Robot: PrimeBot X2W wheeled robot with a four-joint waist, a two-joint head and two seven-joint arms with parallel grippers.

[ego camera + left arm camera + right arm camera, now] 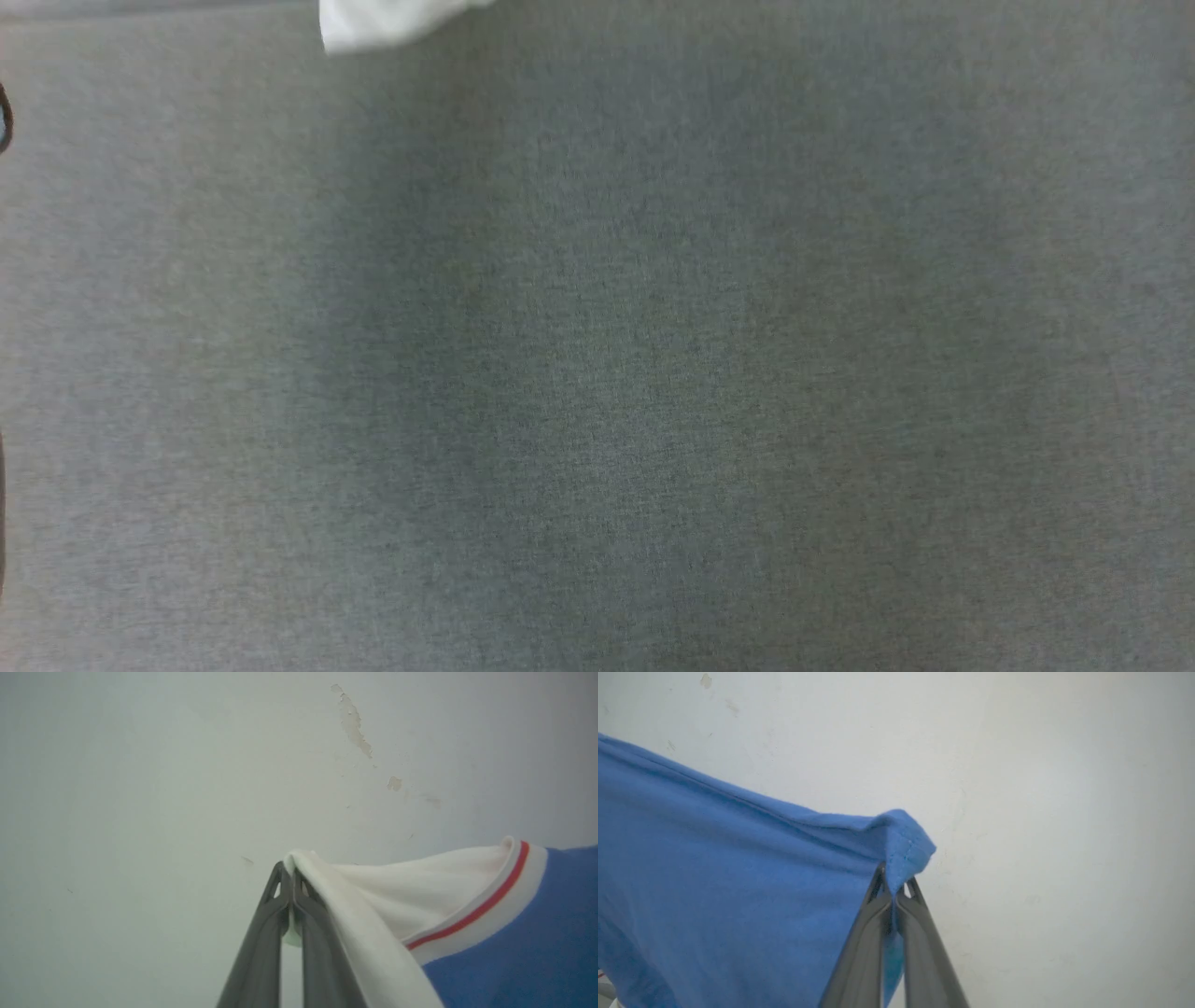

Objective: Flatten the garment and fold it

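The garment [514,956] is a royal-blue sleeveless jersey with a white band carrying a red stripe. In the left wrist view my left gripper [290,870] is shut on the white cloth, held up before a pale wall. In the right wrist view my right gripper [893,879] is shut on a blue hemmed corner of the garment [738,882], and the cloth stretches away to the left. A white scrap of the garment [383,23] hangs into the top edge of the head view, above the grey table [597,373].
A pale wall [187,765] with patches of chipped paint [355,723] stands behind both grippers. The grey cloth-covered table stretches across the head view, with a dark cable [5,121] at its left edge.
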